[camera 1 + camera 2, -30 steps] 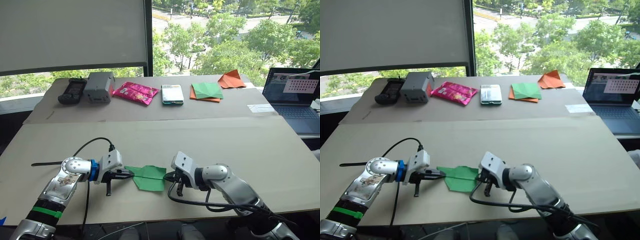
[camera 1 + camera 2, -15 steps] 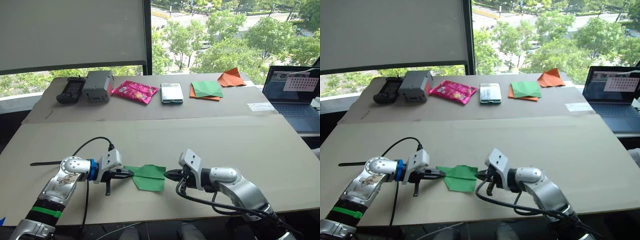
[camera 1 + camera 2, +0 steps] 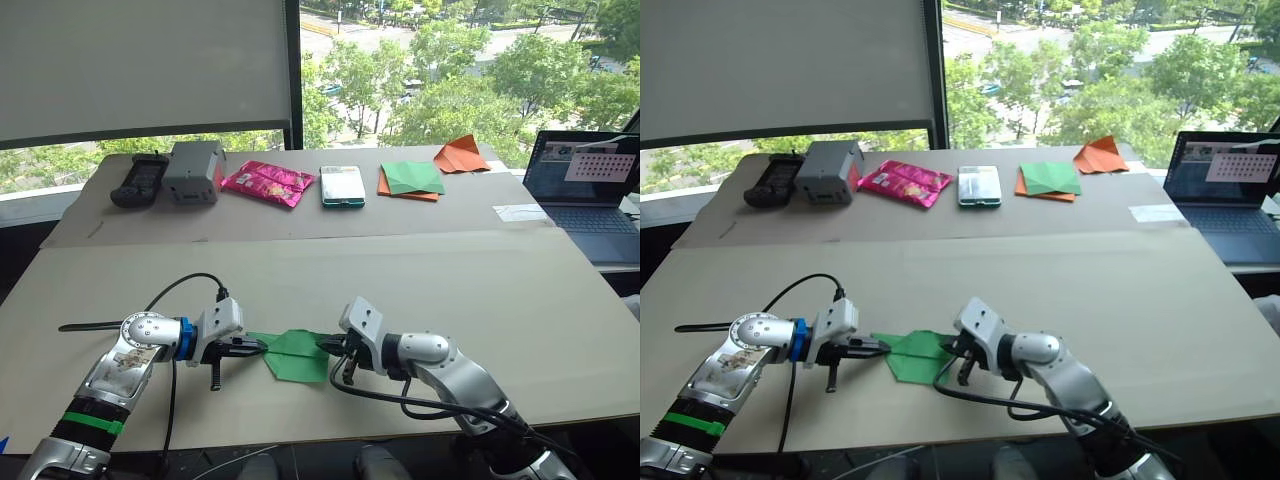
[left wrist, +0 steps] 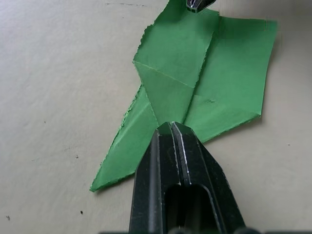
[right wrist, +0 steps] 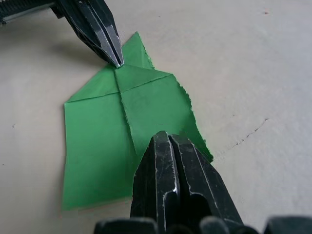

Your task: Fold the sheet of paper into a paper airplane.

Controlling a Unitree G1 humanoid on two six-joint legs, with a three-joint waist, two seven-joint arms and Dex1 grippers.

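Observation:
The sheet of paper [image 3: 296,356] is bright green and partly folded, with a point at one end and creases across it. It lies flat on the near table between my two grippers. My left gripper [image 3: 263,348] is shut, and its tip rests on the paper's pointed end where the creases meet [image 4: 171,97]. My right gripper [image 3: 323,345] is shut too, its tip over the paper's opposite edge [image 5: 146,112]. Neither gripper lifts the paper. In the right wrist view the left gripper's fingers [image 5: 105,36] touch the far end of the sheet.
On the far table lie a black controller [image 3: 143,180], a grey box [image 3: 195,172], a pink packet [image 3: 270,184], a small flat box with a clear lid, a green-and-orange paper stack [image 3: 412,181] and an orange folded paper [image 3: 462,156]. A laptop [image 3: 590,185] stands at the right.
My right gripper drew back to the right, then moved left again onto the paper's edge. The left gripper and the paper stayed put.

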